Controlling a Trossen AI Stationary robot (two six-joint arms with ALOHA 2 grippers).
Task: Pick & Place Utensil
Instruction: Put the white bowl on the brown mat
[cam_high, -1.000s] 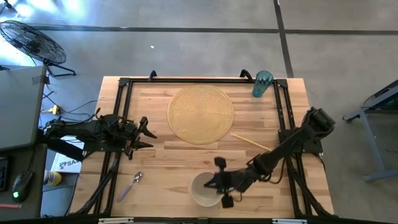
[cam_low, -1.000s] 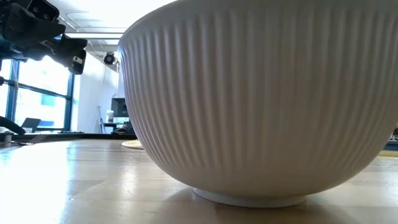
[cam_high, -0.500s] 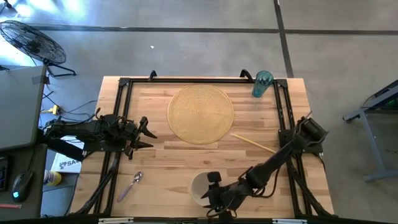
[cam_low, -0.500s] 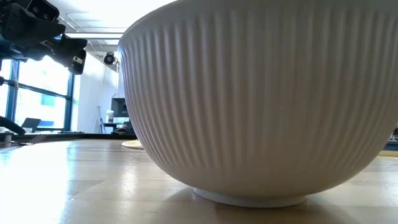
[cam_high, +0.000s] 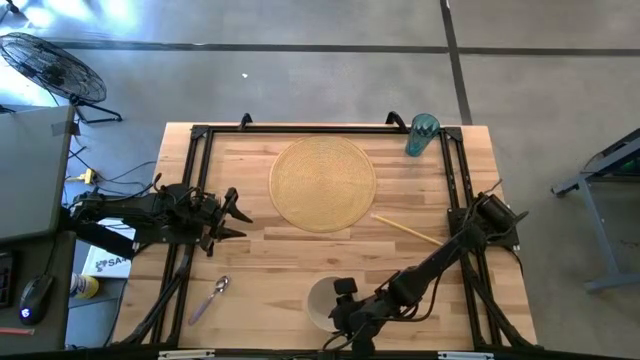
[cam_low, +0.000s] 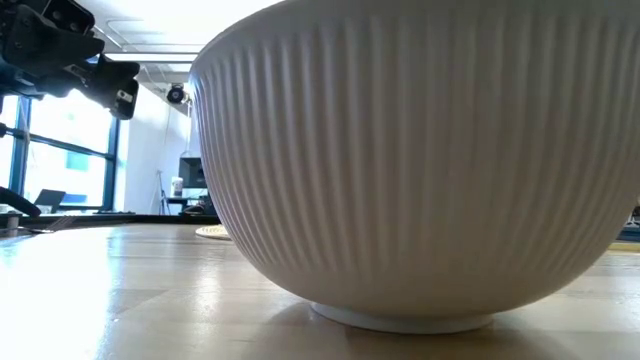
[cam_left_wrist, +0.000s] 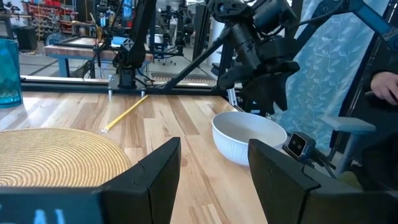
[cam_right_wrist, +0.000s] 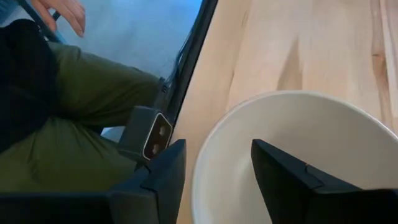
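A metal spoon (cam_high: 210, 298) lies flat on the table near its left near corner, and no gripper is on it. A white ribbed bowl (cam_high: 322, 305) stands on its foot at the near edge; it fills the low view (cam_low: 420, 170). My right gripper (cam_high: 346, 312) is open above the bowl's near rim (cam_right_wrist: 208, 149), one finger (cam_right_wrist: 163, 180) outside the rim and the other (cam_right_wrist: 292, 180) over the hollow; no touch shows. My left gripper (cam_high: 236, 212) is open and waits above the table's left side, far from the spoon.
A round woven mat (cam_high: 322, 183) lies at the table's far middle, a thin yellow stick (cam_high: 405, 229) to its right, and a teal cup (cam_high: 421, 135) at the far right corner. A person in green trousers (cam_right_wrist: 81, 118) sits just beyond the near edge.
My right gripper has moved toward the table's near edge and slightly left, from over the bowl's right side to over its near rim, with the arm stretching out lower. The bowl, the spoon and my left arm have stayed where they were.
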